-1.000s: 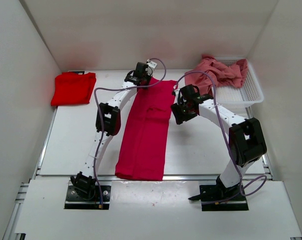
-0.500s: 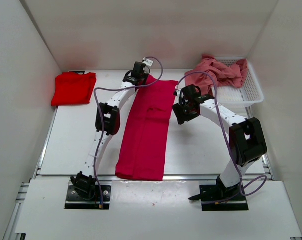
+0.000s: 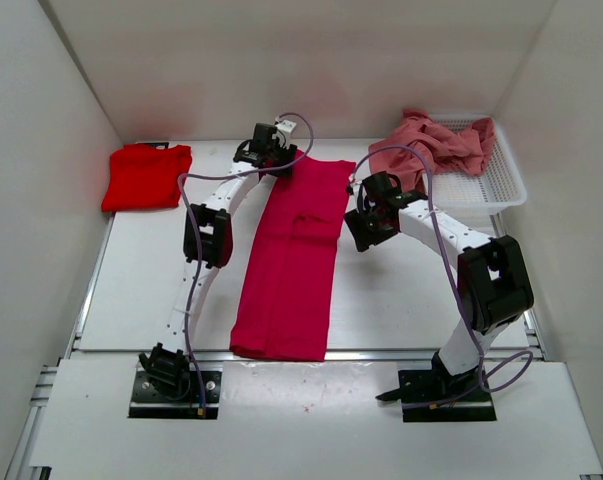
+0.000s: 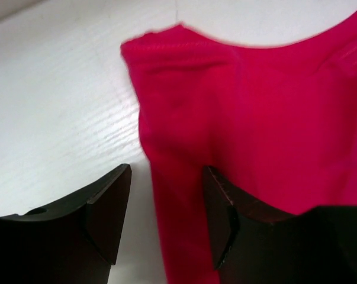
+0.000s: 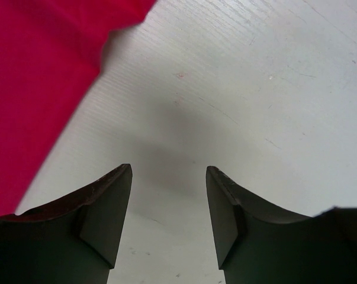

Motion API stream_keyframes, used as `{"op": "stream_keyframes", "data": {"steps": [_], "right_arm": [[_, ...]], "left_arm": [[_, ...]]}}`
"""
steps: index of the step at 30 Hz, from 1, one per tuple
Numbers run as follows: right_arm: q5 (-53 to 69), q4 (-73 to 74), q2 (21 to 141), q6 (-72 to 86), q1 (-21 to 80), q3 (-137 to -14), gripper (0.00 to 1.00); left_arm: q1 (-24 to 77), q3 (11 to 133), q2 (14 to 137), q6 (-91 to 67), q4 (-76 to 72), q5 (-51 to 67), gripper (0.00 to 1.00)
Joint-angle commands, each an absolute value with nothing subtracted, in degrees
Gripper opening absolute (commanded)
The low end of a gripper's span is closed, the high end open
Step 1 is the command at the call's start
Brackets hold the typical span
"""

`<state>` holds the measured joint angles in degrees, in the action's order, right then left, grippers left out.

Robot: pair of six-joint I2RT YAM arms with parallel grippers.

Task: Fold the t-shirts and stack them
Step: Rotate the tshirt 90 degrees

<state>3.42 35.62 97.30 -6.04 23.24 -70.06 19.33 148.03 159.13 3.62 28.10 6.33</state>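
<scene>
L pincer (image 4: 167, 177) was just opened off far corner of crimson t-shirt (image 3: 289, 262), but cloth's far end is still skewed right, not yet rdy for next fold; R pincer (image 5: 169, 177) likewise released, empty.

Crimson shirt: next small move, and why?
Probably close the left gripper on the far left corner of the crimson shirt and pull it left to straighten the cloth: the right gripper is open over the table beside the cloth, while the left gripper, open, sits at the far left corner. The shirt is a long strip, so a crosswise fold seems due once it is straight.
</scene>
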Motion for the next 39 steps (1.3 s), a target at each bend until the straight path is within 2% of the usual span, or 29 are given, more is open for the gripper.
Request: {"op": "stream_keyframes", "data": {"steps": [1,4,7,11,12,13,23,34,39], "right_arm": [[2.9,34.8,95.62,-6.77,23.73,-71.45,0.53],[2.72,35.24,96.41,-7.03,24.43,-73.12,0.53],[2.72,34.81,96.59,-7.12,24.87,-74.44,0.53],[1.59,34.98,95.98,-7.38,25.92,-74.18,0.53],[1.32,34.63,95.63,-7.56,26.28,-73.74,0.53],[1.14,34.72,95.19,-8.25,26.45,-73.57,0.53],[0.18,34.45,93.87,-8.52,27.69,-72.25,0.53],[-2.63,34.54,93.95,-8.87,28.74,-72.95,0.53],[-1.58,35.85,95.01,-8.09,28.31,-74.88,0.6]], "left_arm": [[19.94,147.65,155.83,6.84,32.25,7.32,0.62],[24.06,148.19,155.74,18.93,35.85,-1.2,0.57],[28.46,146.42,156.53,33.01,41.21,-7.28,0.46],[26.2,149.15,158.64,29.12,39.38,-4.75,0.22],[26.02,148.63,158.03,28.31,38.16,-4.49,0.14],[25.49,147.75,157.77,27.26,37.45,-4.31,0.0],[20.84,148.97,157.06,17.77,35.16,-9.57,0.0],[18.9,150.46,159.43,19.6,32.08,-12.39,0.0],[18.63,151.7,160.22,20.39,29.18,-13.36,0.0]]}}
